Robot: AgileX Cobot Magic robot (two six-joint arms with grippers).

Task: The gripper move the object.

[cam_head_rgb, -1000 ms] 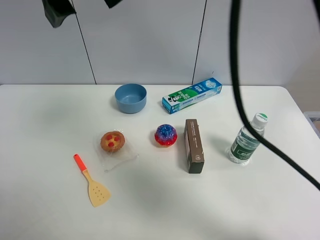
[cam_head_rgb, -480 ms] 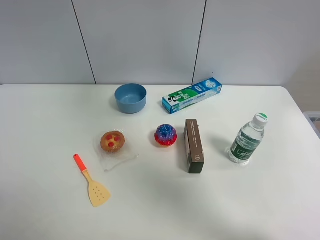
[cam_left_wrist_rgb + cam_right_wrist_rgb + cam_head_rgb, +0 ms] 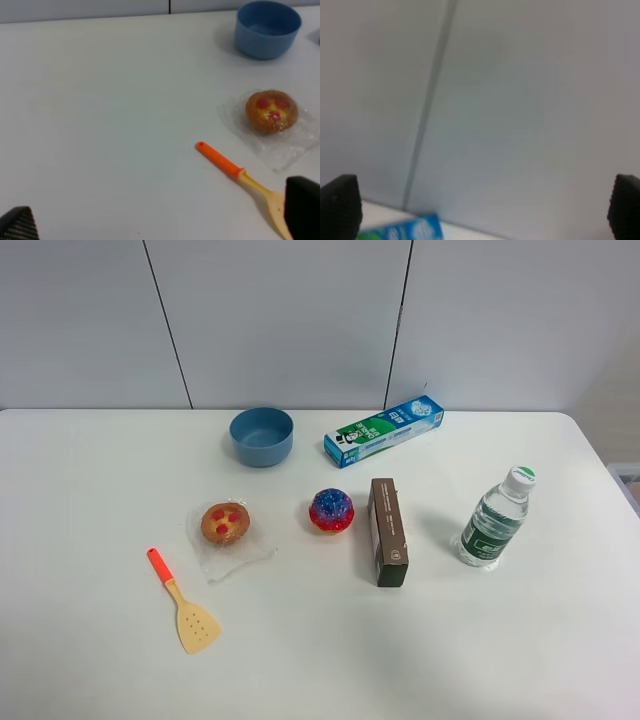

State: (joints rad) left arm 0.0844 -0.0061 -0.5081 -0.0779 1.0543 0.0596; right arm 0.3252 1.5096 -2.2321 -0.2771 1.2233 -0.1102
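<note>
The object, a round golden-brown pastry (image 3: pixel 225 523) with red spots in a clear wrapper, lies on the white table (image 3: pixel 80 500) left of centre. It also shows in the left wrist view (image 3: pixel 271 110). Neither arm shows in the exterior high view. My left gripper (image 3: pixel 160 225) is open, with only its black fingertips (image 3: pixel 302 210) showing at the picture's corners, well away from the pastry. My right gripper (image 3: pixel 480 210) is open too, high up and facing the wall, with its fingertips (image 3: pixel 340 207) at the corners.
An orange-handled spatula (image 3: pixel 182 602) lies near the pastry. A blue bowl (image 3: pixel 261 435) and a toothpaste box (image 3: pixel 384 430) stand at the back. A shiny red-and-blue ball (image 3: pixel 331 510), a brown box (image 3: pixel 387 531) and a water bottle (image 3: pixel 496 518) are to the right.
One second ago a black cable and dark arm parts hung across the exterior high view. They have left the picture. The things on the table have not moved.
</note>
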